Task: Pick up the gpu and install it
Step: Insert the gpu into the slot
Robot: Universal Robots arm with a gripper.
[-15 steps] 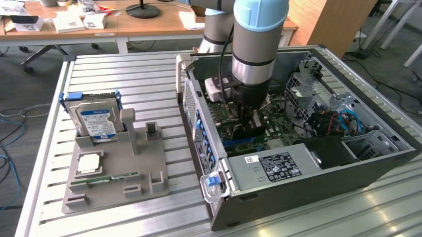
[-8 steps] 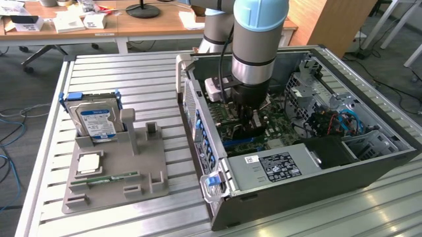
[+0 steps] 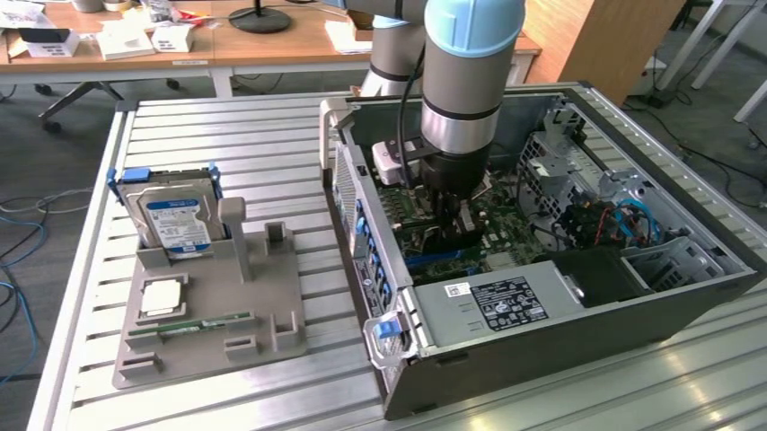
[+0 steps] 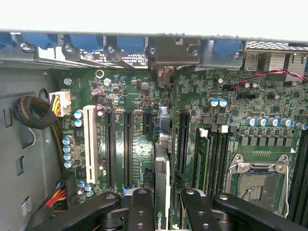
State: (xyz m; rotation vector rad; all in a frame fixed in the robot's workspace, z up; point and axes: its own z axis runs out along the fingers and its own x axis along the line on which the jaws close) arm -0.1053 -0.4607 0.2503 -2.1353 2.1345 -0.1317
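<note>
My gripper is lowered inside the open computer case, over the green motherboard. It is shut on the gpu, which shows edge-on as a thin dark card held upright between the two black fingers. The card stands in line with the black expansion slots and points toward the case's rear wall. In the exterior view the gpu is a dark shape just under the wrist. Whether its edge sits in a slot cannot be told.
A grey parts holder beside the case carries the silver hard drive, a processor chip and a green memory stick. Near the card are a power supply, a cable bundle, an open CPU socket and a white slot.
</note>
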